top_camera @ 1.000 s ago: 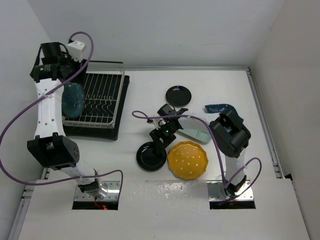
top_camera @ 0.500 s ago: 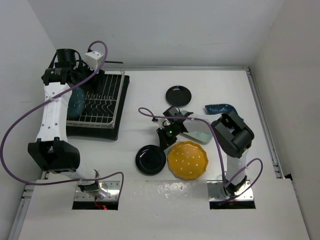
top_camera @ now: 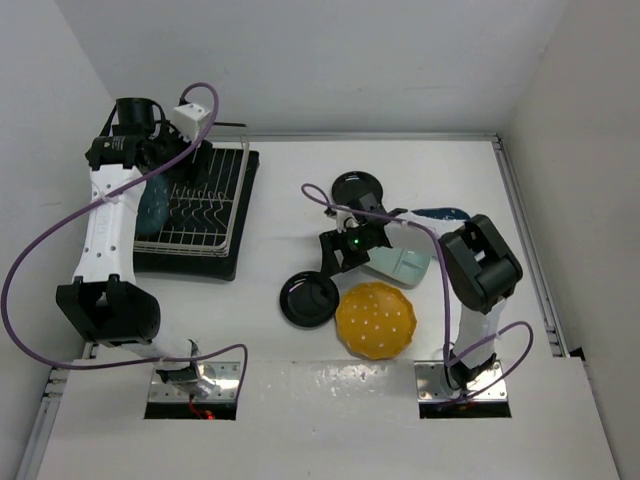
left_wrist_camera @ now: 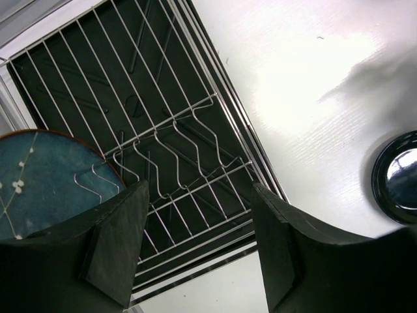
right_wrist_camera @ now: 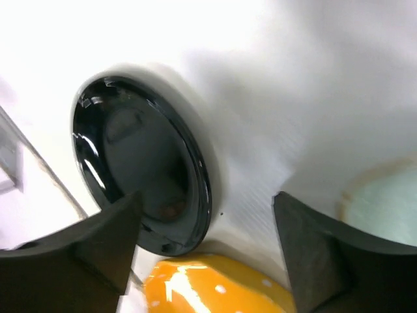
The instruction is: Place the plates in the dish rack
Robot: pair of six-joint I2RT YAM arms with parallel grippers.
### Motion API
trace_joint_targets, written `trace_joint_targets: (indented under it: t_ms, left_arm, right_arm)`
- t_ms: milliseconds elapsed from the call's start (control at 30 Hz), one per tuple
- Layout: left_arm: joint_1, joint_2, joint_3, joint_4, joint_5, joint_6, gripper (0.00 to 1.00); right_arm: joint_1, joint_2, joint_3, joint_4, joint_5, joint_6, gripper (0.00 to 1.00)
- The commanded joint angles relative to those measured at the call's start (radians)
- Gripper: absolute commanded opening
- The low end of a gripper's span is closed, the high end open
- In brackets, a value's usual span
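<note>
A teal speckled plate (top_camera: 150, 205) (left_wrist_camera: 45, 176) stands in the wire dish rack (top_camera: 205, 195) (left_wrist_camera: 169, 140) at the back left. My left gripper (top_camera: 183, 158) (left_wrist_camera: 202, 254) hovers open above the rack with nothing between its fingers. A black plate (top_camera: 308, 298) (right_wrist_camera: 140, 166) lies on the table centre, beside a yellow dotted plate (top_camera: 375, 320) (right_wrist_camera: 215, 287). Just behind the black plate, my right gripper (top_camera: 330, 260) (right_wrist_camera: 208, 244) is open and empty. A pale green plate (top_camera: 402, 264) (right_wrist_camera: 384, 202) and a small black plate (top_camera: 357, 188) (left_wrist_camera: 397, 176) lie further back.
A dark blue object (top_camera: 440, 213) rests at the back right, partly hidden by the right arm. The rack sits on a black mat (top_camera: 190, 262). White walls close in the table at the back and on both sides.
The left gripper has let go of the teal plate, now standing in the rack, and shifted right. The right gripper has moved back with the black plate, which lies a little farther back.
</note>
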Motion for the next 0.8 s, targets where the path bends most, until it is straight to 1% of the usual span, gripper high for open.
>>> trace_joint_targets:
  t_ms: [0, 33, 67, 100, 133, 167, 200, 233, 267, 300, 333, 367, 433, 500, 567, 633, 733, 767]
  left_arm:
    - [-0.006, -0.032, -0.003, 0.003, -0.005, 0.017, 0.68]
    - [-0.006, -0.032, -0.003, 0.003, -0.005, 0.017, 0.68]
    - [-0.006, -0.022, -0.003, 0.003, -0.005, 0.017, 0.68]
    - [-0.006, -0.022, -0.003, 0.003, -0.015, 0.017, 0.68]
    - [-0.015, -0.022, -0.003, 0.003, -0.015, 0.017, 0.68]
    - [-0.015, -0.022, 0.007, 0.003, -0.015, 0.017, 0.68]
    - [-0.015, -0.022, 0.007, 0.003, -0.025, 0.017, 0.68]
    - [-0.015, -0.022, 0.007, 0.003, -0.025, 0.017, 0.68]
    - [-0.015, -0.022, 0.007, 0.003, -0.025, 0.026, 0.68]
    - [-0.015, -0.022, 0.007, 0.003, -0.034, 0.027, 0.68]
    - [-0.015, -0.01, 0.007, 0.003, -0.034, 0.027, 0.68]
    - [-0.015, -0.01, 0.007, 0.003, -0.034, 0.027, 0.68]
    - [-0.015, 0.002, 0.017, 0.003, -0.034, 0.027, 0.68]
    - [-0.026, 0.013, 0.039, -0.006, -0.034, 0.027, 0.68]
    - [-0.035, 0.027, 0.053, -0.006, -0.034, 0.027, 0.68]
    - [-0.035, 0.056, 0.066, -0.006, -0.025, 0.016, 0.68]
    - [-0.058, 0.065, 0.076, -0.006, -0.016, 0.016, 0.68]
    - [-0.069, 0.065, 0.076, -0.006, -0.015, 0.016, 0.68]
  right_arm:
    - [-0.07, -0.113, -0.02, 0.072, 0.001, 0.098, 0.82]
    - [-0.131, -0.157, -0.043, 0.089, -0.014, 0.125, 0.83]
    - [-0.153, -0.204, -0.053, 0.114, -0.014, 0.148, 0.83]
    - [-0.174, -0.223, -0.069, 0.111, -0.005, 0.218, 0.85]
    - [-0.22, -0.284, -0.083, 0.073, 0.029, 0.235, 0.85]
    - [-0.257, -0.303, -0.093, 0.042, 0.082, 0.258, 0.85]
    - [-0.289, -0.355, -0.123, -0.037, 0.159, 0.272, 0.85]
    - [-0.296, -0.37, -0.132, -0.128, 0.159, 0.272, 0.85]
    - [-0.303, -0.387, -0.146, -0.173, 0.267, 0.265, 0.85]
    - [-0.302, -0.404, -0.178, -0.206, 0.289, 0.257, 0.85]
    - [-0.299, -0.464, -0.23, -0.272, 0.303, 0.257, 0.85]
    - [-0.297, -0.485, -0.255, -0.288, 0.326, 0.262, 0.85]
    - [-0.297, -0.561, -0.362, -0.334, 0.368, 0.297, 0.85]
    - [-0.303, -0.643, -0.424, -0.368, 0.414, 0.314, 0.82]
    - [-0.306, -0.688, -0.488, -0.379, 0.426, 0.329, 0.8]
    - [-0.305, -0.693, -0.54, -0.374, 0.422, 0.354, 0.78]
    - [-0.297, -0.674, -0.579, -0.339, 0.428, 0.378, 0.73]
    - [-0.294, -0.668, -0.597, -0.286, 0.425, 0.378, 0.69]
